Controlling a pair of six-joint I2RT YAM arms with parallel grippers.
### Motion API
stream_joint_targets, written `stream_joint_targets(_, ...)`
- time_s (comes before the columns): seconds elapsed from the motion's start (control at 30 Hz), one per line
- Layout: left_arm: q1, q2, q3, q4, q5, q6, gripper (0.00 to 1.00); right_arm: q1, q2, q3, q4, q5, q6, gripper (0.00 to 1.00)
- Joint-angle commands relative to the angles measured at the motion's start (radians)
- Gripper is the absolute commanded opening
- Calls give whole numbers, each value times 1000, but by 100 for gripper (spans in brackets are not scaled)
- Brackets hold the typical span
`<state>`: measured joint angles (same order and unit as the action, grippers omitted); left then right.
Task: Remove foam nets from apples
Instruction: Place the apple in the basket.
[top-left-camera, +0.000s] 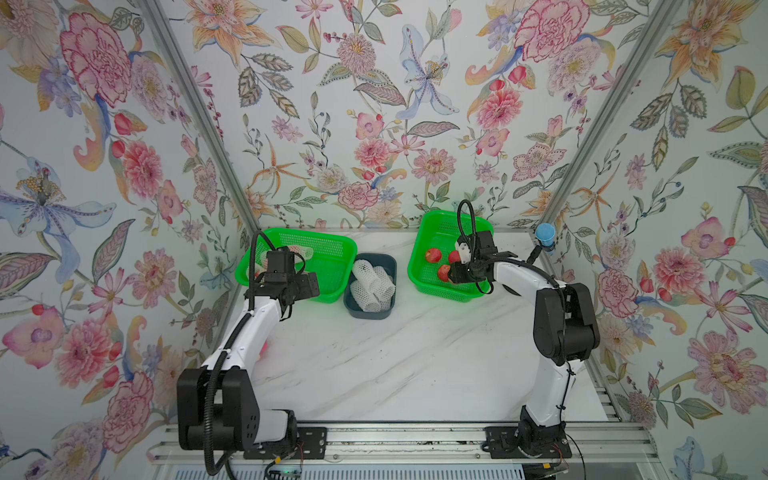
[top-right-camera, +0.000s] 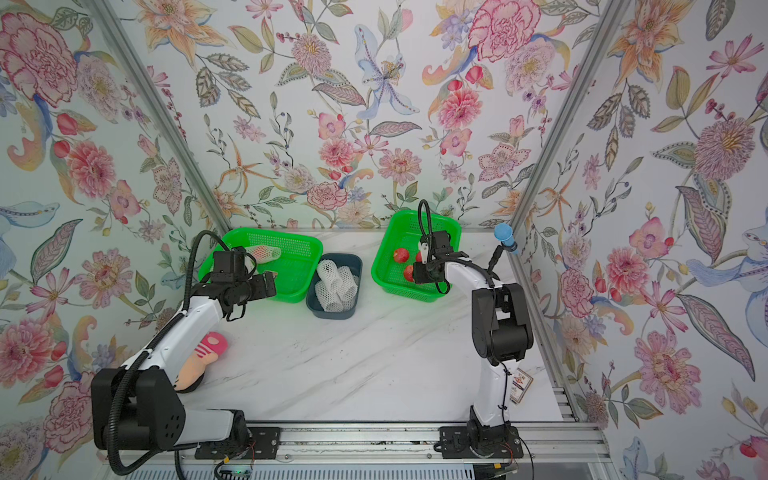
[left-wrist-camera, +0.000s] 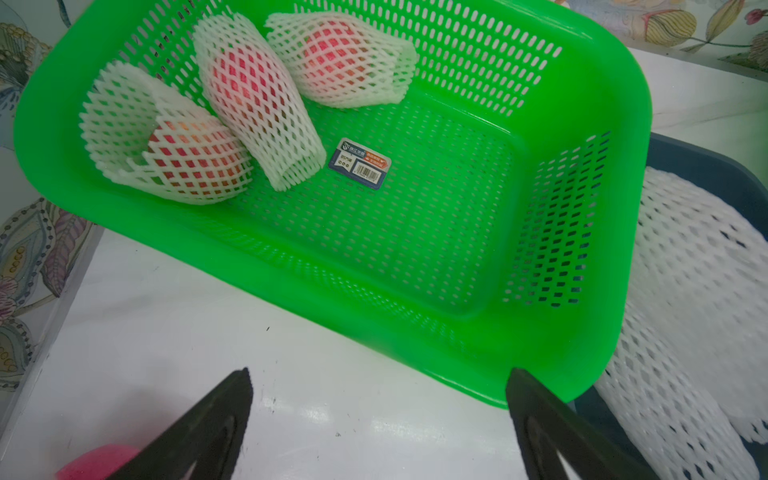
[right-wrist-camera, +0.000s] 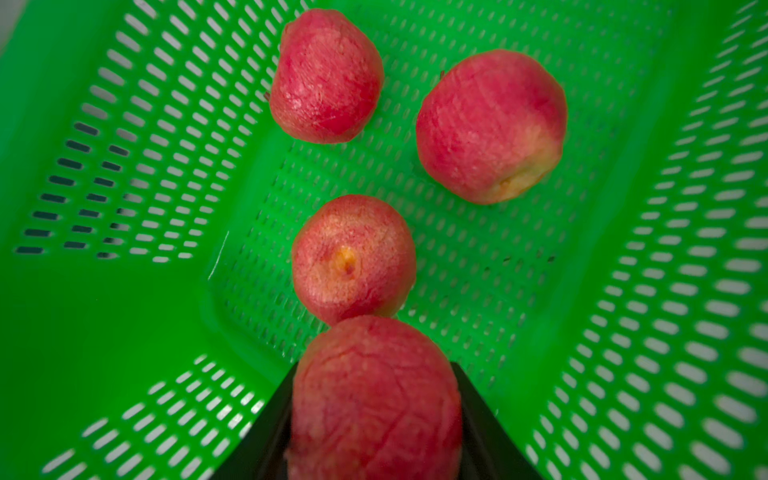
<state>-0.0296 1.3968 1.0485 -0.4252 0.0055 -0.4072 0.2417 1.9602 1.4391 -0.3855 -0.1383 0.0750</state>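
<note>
**Bare apple held over the right basket; 3 sleeves left to strip**

The right gripper (right-wrist-camera: 374, 374) is clamped on 1 bare apple (right-wrist-camera: 374, 407) and holds it over the near end of the right green basket (right-wrist-camera: 124, 311). If it lets go from this height, the fruit could land on the loose apple (right-wrist-camera: 353, 259) right under it, bruising both or sending them rolling.

The left gripper (left-wrist-camera: 379, 374) is spread wide and holds nothing. It hangs over the near rim of the left green basket (left-wrist-camera: 415, 249). A straight drop could strike that rim and shove or tip the light basket.

The 3 netted apples (left-wrist-camera: 253, 95) are crowded in the basket's far left part, and their foam nets (left-wrist-camera: 291, 162) overlap. A pinch there may catch 2 sleeves at once, or take only loose foam and drag the fruit along.

Count:
- 7 apples: 1 gripped, 3 loose in the right basket and 3 in nets in the left one.
- 2 green baskets.
- 1 blue bin (top-left-camera: 384, 266) between the baskets, holding a heap of empty nets (top-left-camera: 372, 286). They are too tangled to count, though 4 bare apples suggest 4.
- 1 pink plush toy (top-right-camera: 205, 353) at the near left, half under the left arm.
</note>
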Motion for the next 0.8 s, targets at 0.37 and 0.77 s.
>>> stream_joint_targets(0.37, 74, 295, 245, 148, -1, 6, 95, 20, -7, -6, -23, 48, -24, 62)
stream_joint_targets(0.77, 93, 590, 569, 134, -7, 72, 91, 33, -133, -59, -24, 75, -41, 90)
